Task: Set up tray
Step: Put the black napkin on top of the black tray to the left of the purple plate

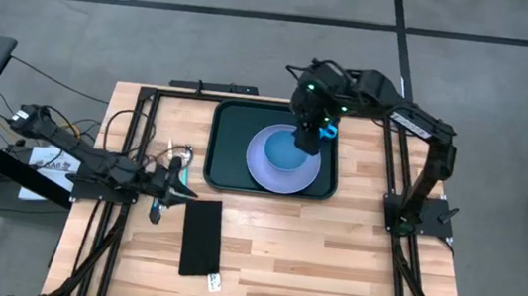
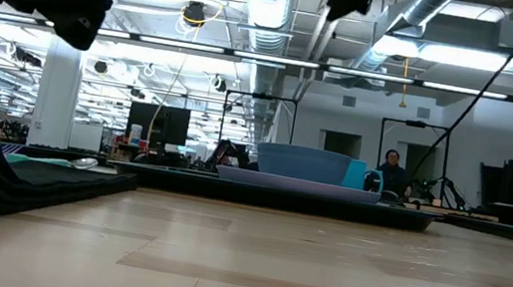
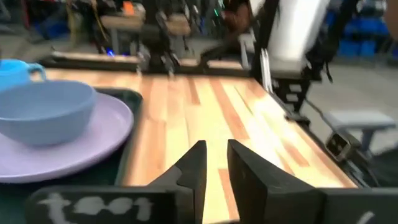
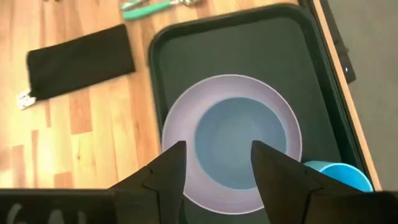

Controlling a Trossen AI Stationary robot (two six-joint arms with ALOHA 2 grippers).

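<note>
Tray, high view: the tray (image 1: 229, 124) lies at the far middle of the counter (image 1: 331, 255); one lavender plate (image 1: 260, 169) sits in it with one blue bowl (image 1: 281, 154) on top.
Right hand, high view: right hand (image 1: 307, 135) hangs over the bowl and plate, holding nothing I can make out.
Left hand, high view: left hand (image 1: 160, 199) moves above the counter's left edge, beside the black napkin (image 1: 201, 238).
Left on counter, high view: one napkin; cutlery near the left hand, probably a spoon (image 1: 176, 150), count unclear.
Low view: one bowl (image 2: 302, 162) on one plate (image 2: 272, 178); a light blue cup (image 2: 364, 177) behind.
Left wrist view: left hand (image 3: 216, 163) with fingers a narrow gap apart, empty.
Right wrist view: right hand (image 4: 216, 163) part open, empty, above the bowl (image 4: 241, 143); one cup (image 4: 339, 175) in the tray (image 4: 249, 50) corner.
Progress: plate, bowl, cup placed; napkin and cutlery seemingly remain.
</note>
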